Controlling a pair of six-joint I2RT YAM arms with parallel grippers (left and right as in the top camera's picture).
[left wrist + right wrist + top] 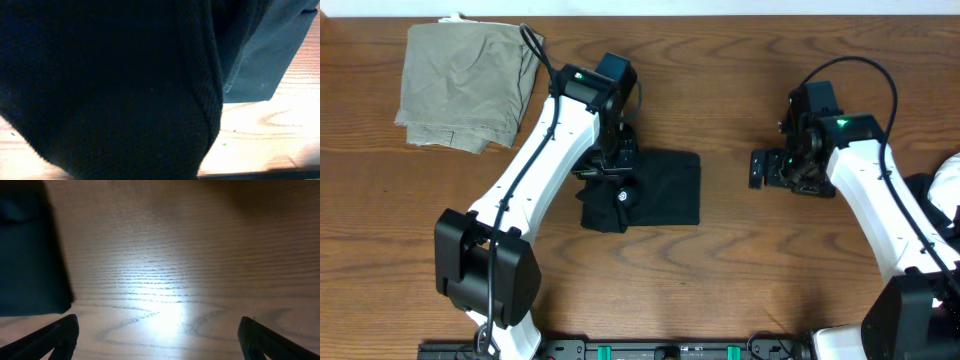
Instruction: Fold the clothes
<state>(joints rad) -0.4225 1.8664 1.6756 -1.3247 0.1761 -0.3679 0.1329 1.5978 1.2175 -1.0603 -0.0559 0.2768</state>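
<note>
Lying near the middle of the table (750,285), the black shirt (670,190) forms a rough rectangle whose long axis runs from 9 o'clock to 3 o'clock. Its 3 o'clock end is flat and square-edged. Its 9 o'clock end is bunched and raised, with the round white logo (623,197) showing on the crumpled part toward 7 o'clock.

The left gripper (617,172) sits over that bunched end, its jaws pinched together on a fold of the shirt. In the left wrist view, dark knit cloth (100,75) hangs right against the lens, with a flatter layer behind it at 2 o'clock.

The right gripper (760,168) hovers at 3 o'clock of the shirt, apart from it, over bare wood. Its fingers (55,335) are spread wide and hold nothing, and the shirt's edge (25,255) shows at 9 o'clock in the right wrist view.

A folded khaki garment (470,85) lies at the table's 10 o'clock corner, well apart from the shirt.
</note>
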